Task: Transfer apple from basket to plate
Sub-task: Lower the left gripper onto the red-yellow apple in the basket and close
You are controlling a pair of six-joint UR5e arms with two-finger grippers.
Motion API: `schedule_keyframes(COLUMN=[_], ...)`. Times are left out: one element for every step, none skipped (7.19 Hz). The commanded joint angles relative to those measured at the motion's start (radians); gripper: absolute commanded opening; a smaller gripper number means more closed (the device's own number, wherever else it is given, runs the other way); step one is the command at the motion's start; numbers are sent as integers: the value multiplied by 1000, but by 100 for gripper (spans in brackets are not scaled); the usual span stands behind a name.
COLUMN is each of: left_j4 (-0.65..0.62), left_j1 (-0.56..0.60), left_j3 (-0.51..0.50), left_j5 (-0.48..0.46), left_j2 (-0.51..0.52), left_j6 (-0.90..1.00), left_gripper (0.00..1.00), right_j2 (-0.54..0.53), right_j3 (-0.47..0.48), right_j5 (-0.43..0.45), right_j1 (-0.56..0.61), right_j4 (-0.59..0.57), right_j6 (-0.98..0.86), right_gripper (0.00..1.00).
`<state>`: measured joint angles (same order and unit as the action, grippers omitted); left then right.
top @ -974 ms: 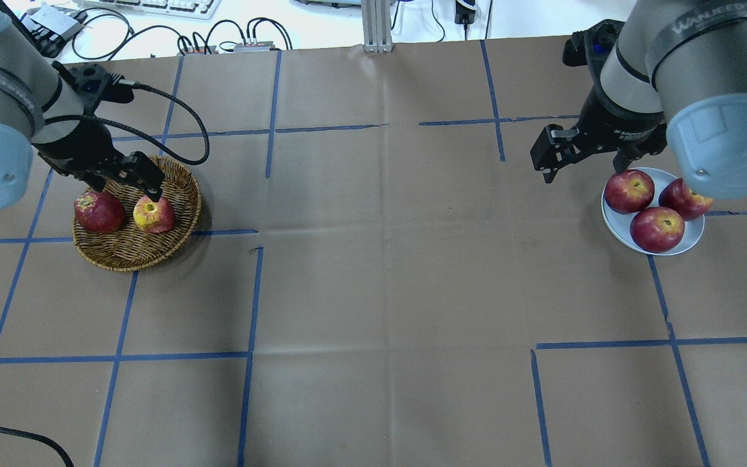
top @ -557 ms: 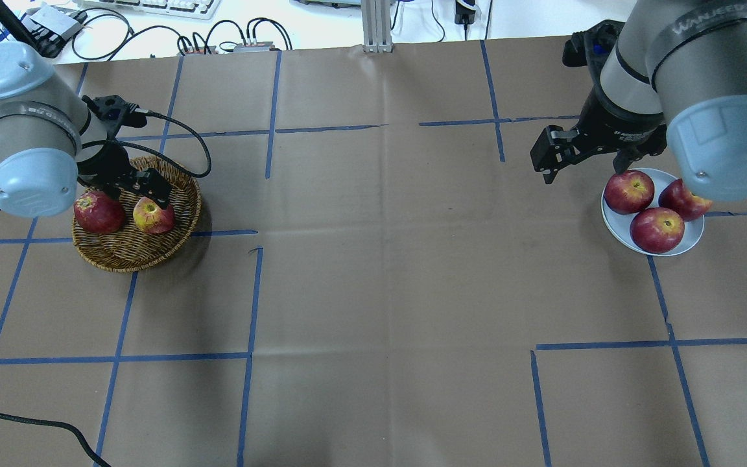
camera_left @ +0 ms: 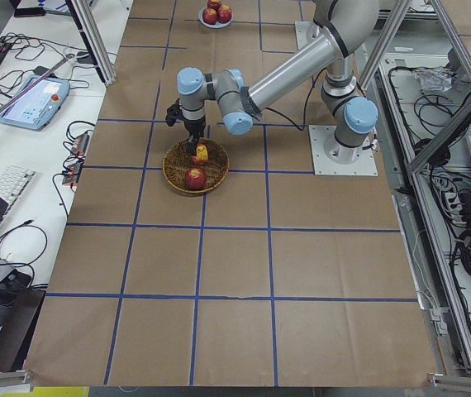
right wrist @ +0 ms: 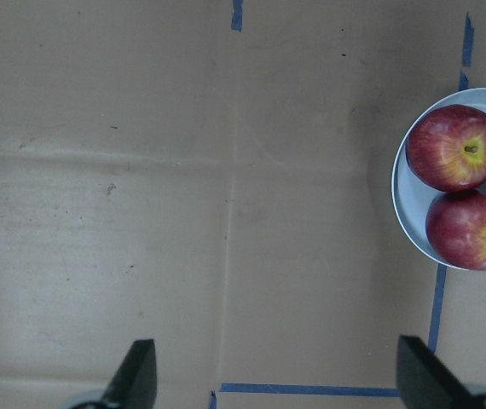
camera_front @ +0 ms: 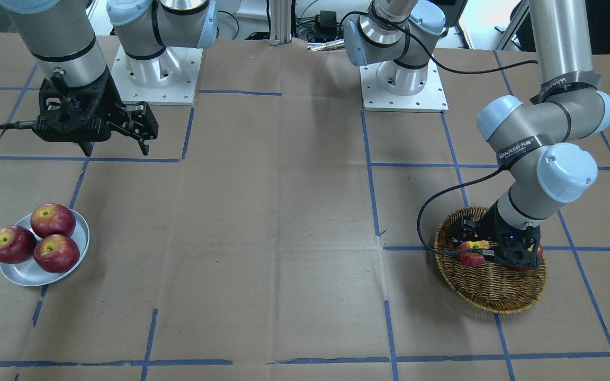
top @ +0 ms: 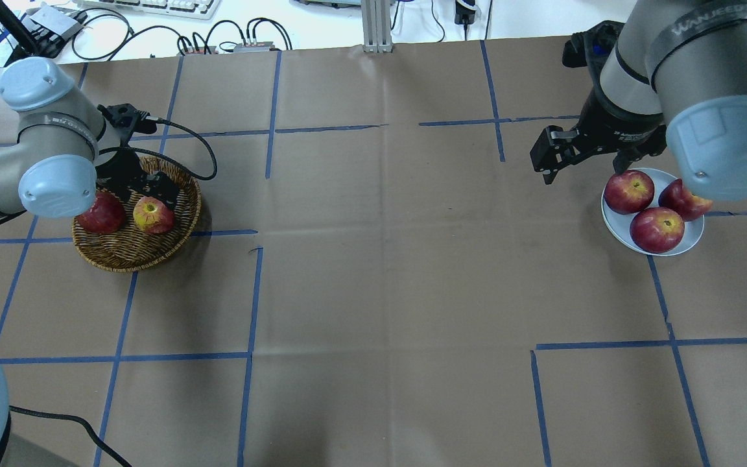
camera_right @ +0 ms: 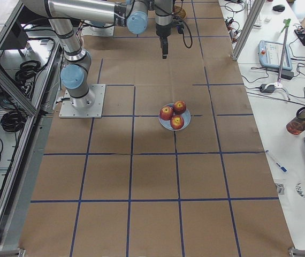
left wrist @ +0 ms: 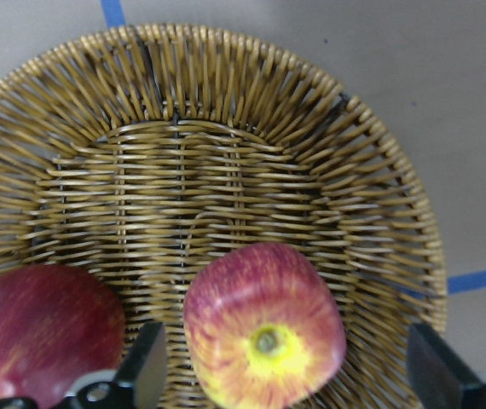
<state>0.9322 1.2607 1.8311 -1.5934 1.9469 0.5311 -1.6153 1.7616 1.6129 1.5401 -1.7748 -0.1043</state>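
Between the fingers [left wrist: 147, 365] of our left gripper [left wrist: 290, 373] sits the apple [left wrist: 264, 328]. The two fingers are spread wide, one on each side of it, and neither touches it, so nothing is grasped. The apple lies in the basket [left wrist: 226, 102], on the weave near the middle, just beside one dark red apple [left wrist: 43, 332]. Its yellow stem hollow faces up toward the wrist camera, so its stem axis stands about upright. It is roundish, and we see no clear long axis.

Our right gripper [camera_front: 116, 149] hangs with fingers apart and empty over the table [top: 386, 272], near the plate [top: 615, 224].

We count five apples in all. Two are in the one basket, and three red apples [top: 656, 229] sit on the one plate, crowded close together.

Against the overhead view of a moment ago, our left arm has swung its elbow further over the basket, now covering part of the dark red apple. The gripper sits lower around the apple. The apple, the basket, the plate and our right arm lie as they did.
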Motion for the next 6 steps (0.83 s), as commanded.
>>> schedule_keyframes(left_j4=[-6, -6, -6, -6, -10, -12], left_j1=[-12, -20, -20, -20, -20, -20], left_j3=[7, 13, 14, 16, 19, 11], left_j5=[0, 0, -3, -3, -3, -5], left_j2=[39, 46, 47, 50, 50, 49], left_j6=[3, 3, 1, 4, 3, -5], left_gripper=[99, 99, 97, 86, 75, 58], right_j2=[0, 0, 0, 0, 0, 0], right_j3=[-1, 1, 2, 5, 10, 27], right_j5=[-1, -1, -1, -1, 1, -1], right_j1=[0, 0, 0, 0, 0, 0], right_j4=[0, 0, 0, 0, 0, -2], right_j6=[0, 0, 0, 2, 0, -2], right_gripper=[100, 100, 100, 100, 100, 100])
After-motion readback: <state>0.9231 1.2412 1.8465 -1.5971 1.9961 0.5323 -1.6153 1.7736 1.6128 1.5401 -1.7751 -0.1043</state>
